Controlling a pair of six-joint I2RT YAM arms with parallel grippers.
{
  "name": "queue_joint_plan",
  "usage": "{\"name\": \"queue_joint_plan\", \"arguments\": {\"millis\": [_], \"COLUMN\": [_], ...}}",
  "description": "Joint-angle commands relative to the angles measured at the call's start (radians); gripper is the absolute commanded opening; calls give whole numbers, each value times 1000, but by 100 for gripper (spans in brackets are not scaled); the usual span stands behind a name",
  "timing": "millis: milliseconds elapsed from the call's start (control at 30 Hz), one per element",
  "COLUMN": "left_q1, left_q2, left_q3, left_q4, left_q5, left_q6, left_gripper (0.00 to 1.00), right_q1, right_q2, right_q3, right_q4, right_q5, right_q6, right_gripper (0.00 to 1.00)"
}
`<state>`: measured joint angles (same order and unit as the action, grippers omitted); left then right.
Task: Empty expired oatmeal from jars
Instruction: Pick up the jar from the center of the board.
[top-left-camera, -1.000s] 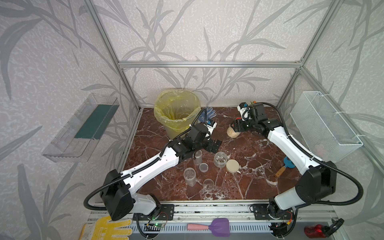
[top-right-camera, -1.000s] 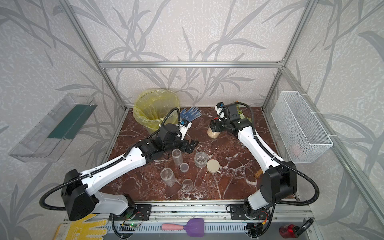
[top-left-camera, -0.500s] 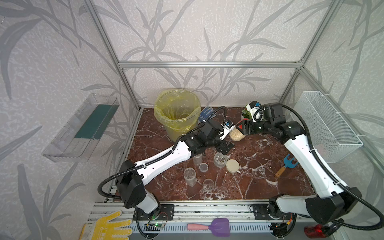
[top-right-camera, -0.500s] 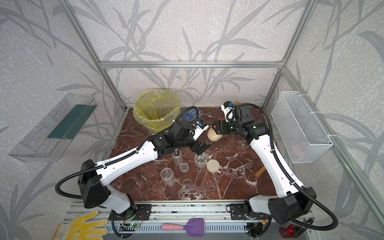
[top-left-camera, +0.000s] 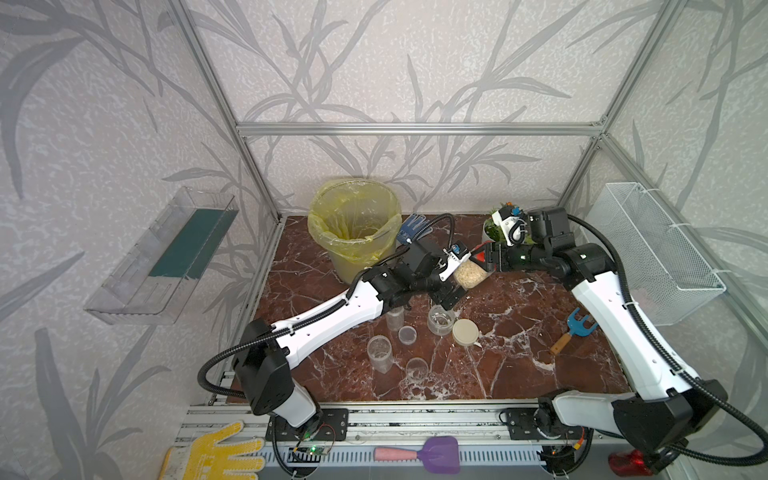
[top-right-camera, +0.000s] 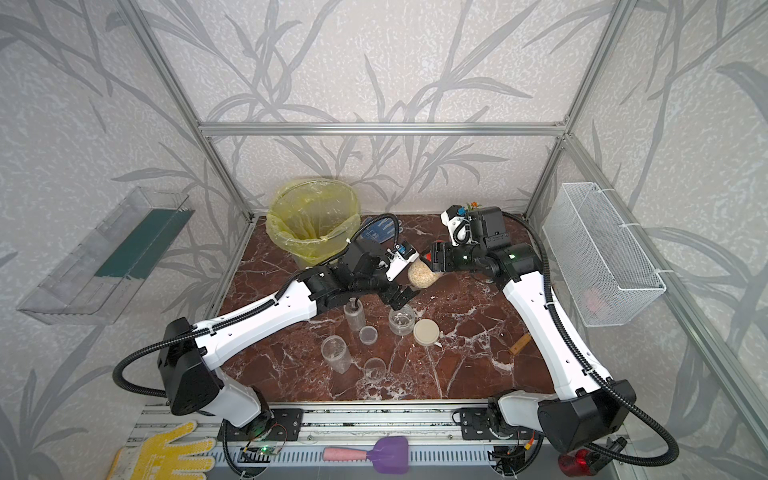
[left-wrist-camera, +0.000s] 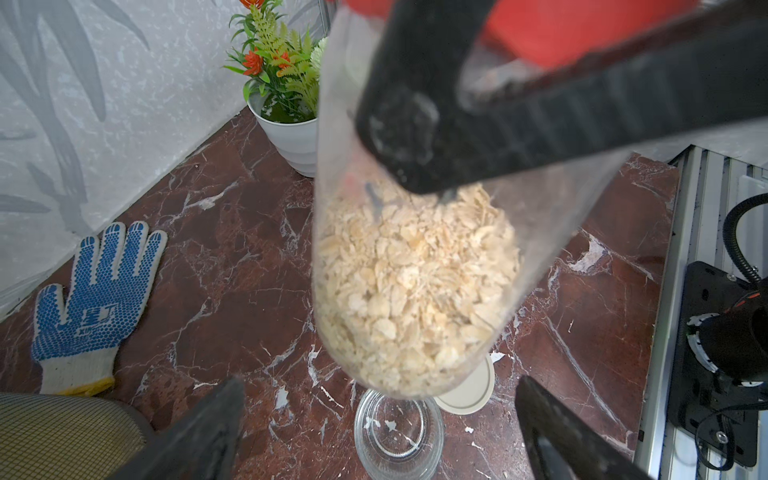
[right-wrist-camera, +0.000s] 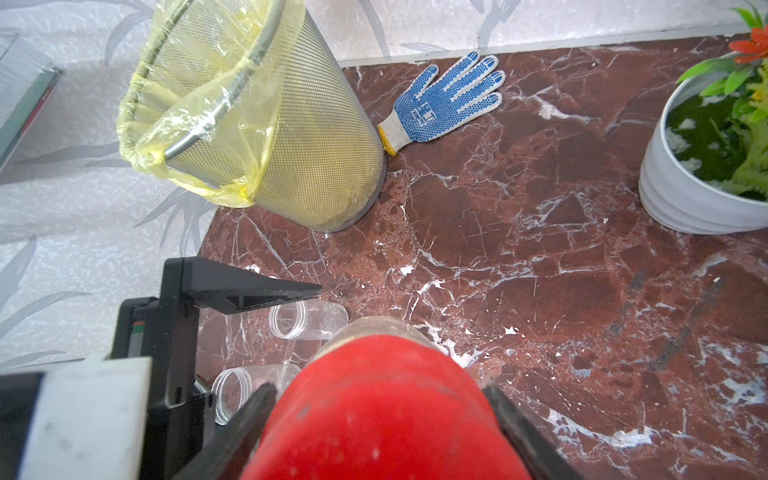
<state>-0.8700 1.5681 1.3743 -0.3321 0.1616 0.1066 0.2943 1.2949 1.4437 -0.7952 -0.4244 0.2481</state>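
1. Standing open on the marble table (top-left-camera: 519, 332) are three of the four jars: a slim jar (top-left-camera: 380, 353), a second slim jar (top-left-camera: 394, 318) partly behind the left arm, and a squat jar (top-left-camera: 441, 320). All three look empty apart from a few specks.
2. Their lids lie loose nearby: two clear lids (top-left-camera: 406, 334) (top-left-camera: 417, 368) and a beige lid (top-left-camera: 465, 332) just beside the squat jar.
3. The red-capped jar (top-left-camera: 469, 275) is the only one with oatmeal (left-wrist-camera: 415, 291) in it, and it is filled well up its walls. Its red cap (right-wrist-camera: 382, 407) is still on.
4. Judgement: the task is about three quarters done. This jar has yet to be uncapped and tipped into the lined bin (top-left-camera: 361, 257). Whether oatmeal lies in the bin cannot be told.
5. The right gripper (top-left-camera: 484, 262) is clamped on the red cap and holds the jar in the air above the table, between the bin and the flower pot (left-wrist-camera: 297, 141).
6. The left gripper (left-wrist-camera: 380, 390) is spread wide with nothing in it. Its jaws stand on either side of the jar's base. They look apart from the glass, but contact cannot be ruled out.
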Motion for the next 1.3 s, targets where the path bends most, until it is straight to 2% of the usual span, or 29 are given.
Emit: {"name": "queue_joint_plan", "arguments": {"millis": [0, 233, 367, 500, 600, 767, 867, 967, 1067, 1133, 1267], "left_q1": [-2, -3, -1, -1, -1, -2, -2, -1, -2, -1, 0], "left_q2": [19, 34, 22, 27, 34, 40, 44, 47, 46, 45, 35], "left_q3": [41, 46, 31, 33, 34, 25, 40, 61, 66, 68, 63], "left_q4": [2, 73, 114, 115, 113, 133, 128, 110, 106, 101, 106], "left_q5": [9, 43, 52, 67, 78, 90, 105, 101, 92, 80, 71], "left_q6": [46, 23, 19, 18, 15, 2, 6, 14, 31, 36, 43], "left_gripper": [99, 99, 99, 96, 88, 83, 71, 49, 29, 21, 12], "right_q1": [-6, -6, -6, -7, -9, -17, -16, -17, -17, -18, -20], "right_q2": [-46, -69, -79, -97, -104, -120, -121, -133, -147, -153, -163], "right_q3": [10, -44, -58, -78, -87, -95, -107, -117, -127, -134, -166], "right_q4": [3, 68, 75, 100, 110, 125, 132, 132, 136, 136, 161], "right_q5": [-47, -146, -160, -182, -192, -224, -237, -232, -232, -230, -239], "right_q6": [16, 91, 100, 125, 141, 162, 167, 169, 178, 184, 207], "right_gripper": [24, 24, 24, 24, 23, 23, 24, 38, 60, 65, 76]}}
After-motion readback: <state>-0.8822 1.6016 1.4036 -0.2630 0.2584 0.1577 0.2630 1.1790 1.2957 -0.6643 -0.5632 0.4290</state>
